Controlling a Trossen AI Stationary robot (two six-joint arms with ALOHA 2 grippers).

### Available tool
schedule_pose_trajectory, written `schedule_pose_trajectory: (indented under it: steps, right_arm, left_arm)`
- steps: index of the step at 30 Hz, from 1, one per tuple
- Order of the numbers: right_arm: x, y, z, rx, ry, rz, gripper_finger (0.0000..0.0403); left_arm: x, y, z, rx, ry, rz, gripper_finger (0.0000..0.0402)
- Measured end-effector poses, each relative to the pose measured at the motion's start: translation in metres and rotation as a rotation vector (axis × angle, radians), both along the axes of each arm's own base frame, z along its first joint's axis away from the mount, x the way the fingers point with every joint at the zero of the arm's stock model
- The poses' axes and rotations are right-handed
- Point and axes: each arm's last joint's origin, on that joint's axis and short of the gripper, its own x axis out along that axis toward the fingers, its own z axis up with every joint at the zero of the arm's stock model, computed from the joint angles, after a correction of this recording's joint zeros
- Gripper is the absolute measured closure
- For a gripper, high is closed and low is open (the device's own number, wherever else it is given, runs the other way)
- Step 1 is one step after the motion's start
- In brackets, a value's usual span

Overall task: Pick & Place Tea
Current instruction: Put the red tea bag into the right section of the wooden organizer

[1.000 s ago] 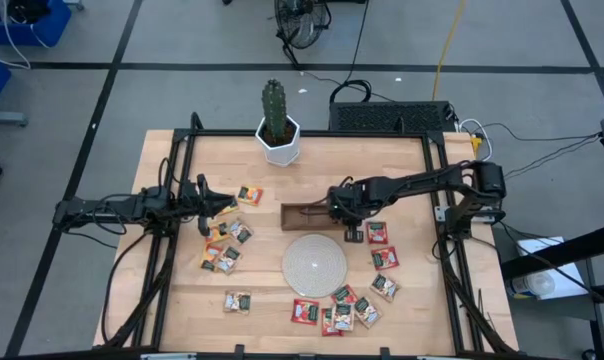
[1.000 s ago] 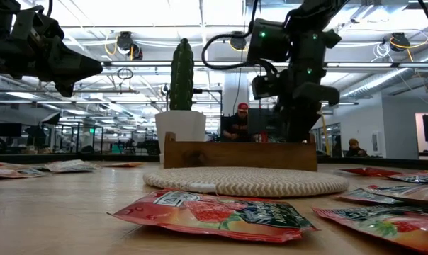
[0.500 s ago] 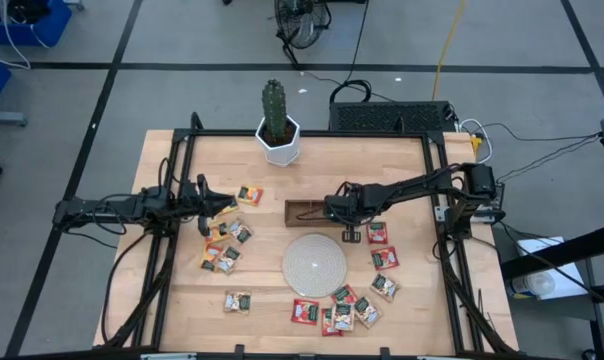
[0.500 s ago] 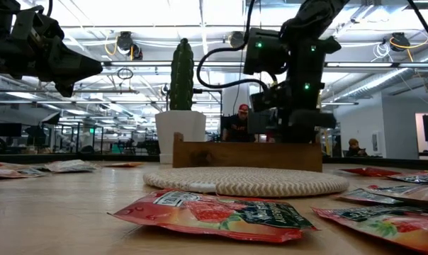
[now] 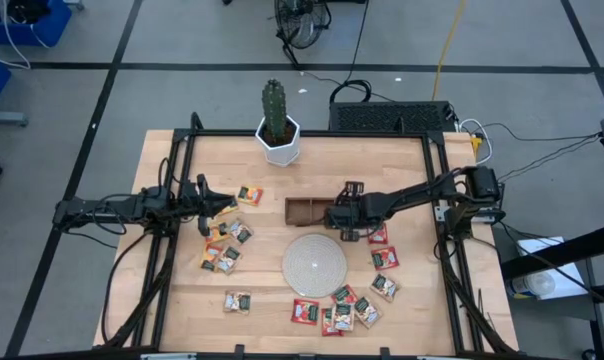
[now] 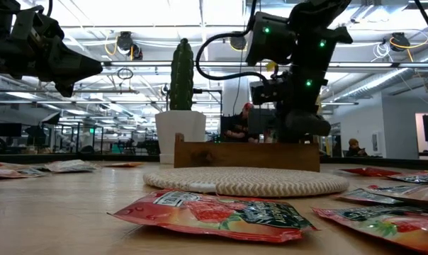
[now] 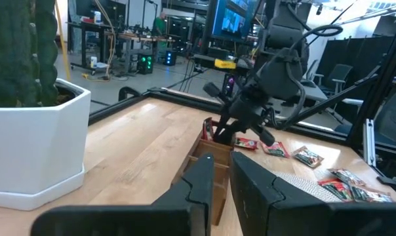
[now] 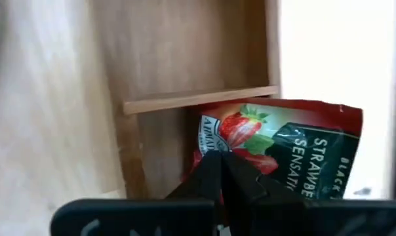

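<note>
My right gripper (image 5: 344,218) slants down over the right end of the brown wooden tray (image 5: 307,212) and is shut on a red strawberry tea sachet (image 8: 283,144). Other tea sachets lie flat on the table, in a left group (image 5: 227,245), a right group (image 5: 382,257) and a near group (image 5: 337,310). My left gripper (image 5: 230,204) waits level above the table's left side. In its wrist view a narrow gap shows between the fingers (image 7: 222,177), with nothing in it. My right gripper pinches the red sachet between its two fingertips at one edge (image 8: 214,152). The fingers come slanting down from the table's right side. The sachet hangs tilted below them over the tray's end compartment (image 8: 165,151), next to a divider (image 8: 198,99). Whether it touches the wood I cannot tell.
A round pale woven disc (image 5: 314,263) lies just in front of the tray. A cactus in a white pot (image 5: 278,125) stands at the far edge. Black frame rails (image 5: 437,180) run along the table's left and right sides.
My right gripper has turned at the wrist above the tray's right end and gone a little toward the table's far edge, staying shut on the sachet. The tray has slid slightly to the right.
</note>
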Motion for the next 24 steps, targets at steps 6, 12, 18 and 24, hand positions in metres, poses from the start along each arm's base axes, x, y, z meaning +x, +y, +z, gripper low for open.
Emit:
schedule_pose_trajectory:
  steps: [6, 12, 18, 24]
  right_arm:
    - [0.0, 0.005, 0.001, -0.064, -0.006, 0.003, 0.0403]
    - [0.0, 0.01, 0.001, -0.064, -0.008, 0.018, 0.0403]
    - [-0.001, 0.01, 0.005, -0.014, 0.006, 0.057, 0.0403]
    - [0.0, -0.007, 0.002, 0.197, 0.012, 0.043, 0.0403]
  left_arm:
    - [0.0, 0.0, 0.0, 0.0, 0.0, 0.0, 0.035]
    - [0.0, 0.0, 0.0, 0.0, 0.0, 0.0, 0.035]
    - [0.0, 0.0, 0.0, 0.0, 0.0, 0.0, 0.035]
    - [0.0, 0.0, 0.0, 0.0, 0.0, 0.0, 0.035]
